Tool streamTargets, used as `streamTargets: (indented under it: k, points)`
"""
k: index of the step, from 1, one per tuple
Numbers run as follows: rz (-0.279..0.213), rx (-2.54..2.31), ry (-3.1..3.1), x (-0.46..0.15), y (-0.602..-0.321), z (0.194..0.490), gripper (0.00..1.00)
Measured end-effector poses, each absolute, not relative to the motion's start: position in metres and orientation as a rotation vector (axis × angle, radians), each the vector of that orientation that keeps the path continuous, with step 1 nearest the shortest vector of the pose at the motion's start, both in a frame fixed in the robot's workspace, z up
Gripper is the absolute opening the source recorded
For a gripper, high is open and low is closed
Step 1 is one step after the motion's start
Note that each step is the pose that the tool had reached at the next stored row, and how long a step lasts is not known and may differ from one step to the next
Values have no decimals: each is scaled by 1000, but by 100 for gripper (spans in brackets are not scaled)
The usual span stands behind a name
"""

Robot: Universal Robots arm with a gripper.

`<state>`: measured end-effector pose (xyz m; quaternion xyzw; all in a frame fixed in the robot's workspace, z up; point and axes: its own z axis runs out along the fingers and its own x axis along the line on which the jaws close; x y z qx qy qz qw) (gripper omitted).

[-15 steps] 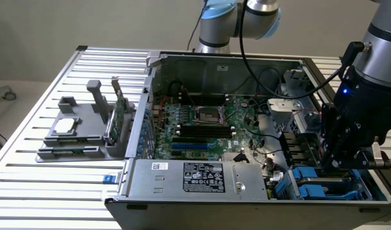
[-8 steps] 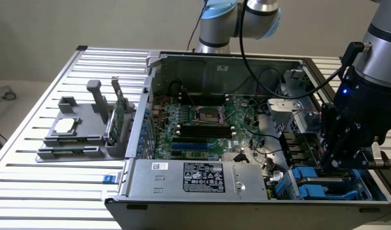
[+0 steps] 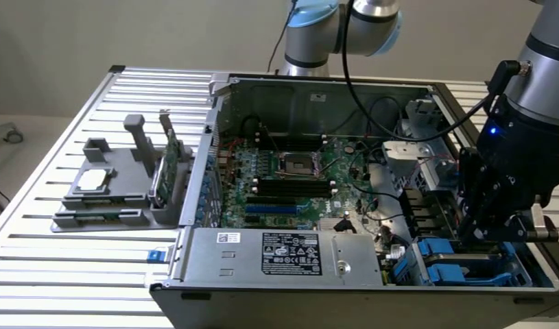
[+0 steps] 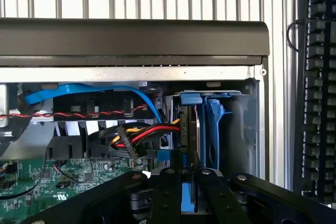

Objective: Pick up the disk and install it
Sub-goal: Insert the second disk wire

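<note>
the install step is in hand: the gripper (image 3: 485, 236) hangs low over the drive bay (image 3: 462, 264) at the front corner of the open computer case (image 3: 306, 89), on the exterior view's right, and the disk (image 4: 190, 129) stands on edge in that bay with its blue carrier rails (image 4: 212, 124) showing. in the wrist view the black fingers (image 4: 167, 195) sit close together, pinched on the blue edge of the disk between them, so the jaws read as closed on it rather than empty. judging by how far the drive is down in its slot, the task looks near its end, though whether it is fully seated cannot be told. any further push would need to run straight along the bay's guides, since a tilt could jam the rails, and the red, yellow and black power cable (image 4: 136, 137) and blue data cable (image 4: 105, 90) lie just beside the slot where they could be caught. the exterior view gives the wider layout, with the motherboard (image 3: 289, 178), the power supply (image 3: 279, 253) and a grey fixture (image 3: 114, 192) holding a green card on the slatted table (image 3: 41, 267); the wrist view gives the grip itself and a keyboard (image 4: 317, 77) beyond the case wall.
</note>
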<state>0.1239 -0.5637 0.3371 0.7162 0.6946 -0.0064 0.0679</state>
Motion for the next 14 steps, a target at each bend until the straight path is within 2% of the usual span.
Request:
streamTargets:
  k: [14]
  points:
    - [-18,2151,2101,124,-564,338,17]
